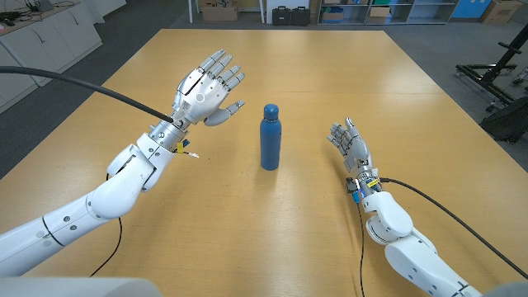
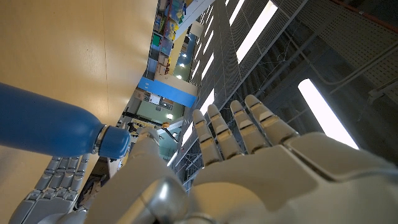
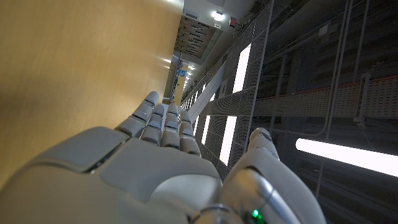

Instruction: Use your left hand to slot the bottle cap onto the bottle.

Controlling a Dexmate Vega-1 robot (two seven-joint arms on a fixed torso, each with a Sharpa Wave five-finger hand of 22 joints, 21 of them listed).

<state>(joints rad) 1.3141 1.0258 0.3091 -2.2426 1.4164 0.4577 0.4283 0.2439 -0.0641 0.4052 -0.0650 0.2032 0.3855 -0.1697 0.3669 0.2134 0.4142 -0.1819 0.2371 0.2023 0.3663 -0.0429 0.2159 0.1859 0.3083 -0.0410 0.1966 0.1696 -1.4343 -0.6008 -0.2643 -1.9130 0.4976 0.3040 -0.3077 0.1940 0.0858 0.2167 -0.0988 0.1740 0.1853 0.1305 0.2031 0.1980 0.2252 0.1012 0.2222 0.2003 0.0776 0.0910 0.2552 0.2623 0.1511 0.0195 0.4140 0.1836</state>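
A blue bottle (image 1: 270,137) stands upright in the middle of the wooden table (image 1: 330,74), with its blue cap (image 1: 270,109) sitting on top. My left hand (image 1: 207,91) hovers above the table just left of the bottle, fingers spread, holding nothing, a small gap from the cap. In the left wrist view the bottle (image 2: 43,129) and its cap (image 2: 114,142) lie close beside my left hand (image 2: 249,155). My right hand (image 1: 351,148) hovers above the table to the bottle's right, fingers apart and nothing in it; the right wrist view shows that same right hand (image 3: 155,168).
Bare tabletop surrounds the bottle on all sides. Black cables (image 1: 74,82) trail from both arms. Beyond the far table edge stand shelves with boxes (image 1: 346,11), and cabinets (image 1: 41,37) line the left wall.
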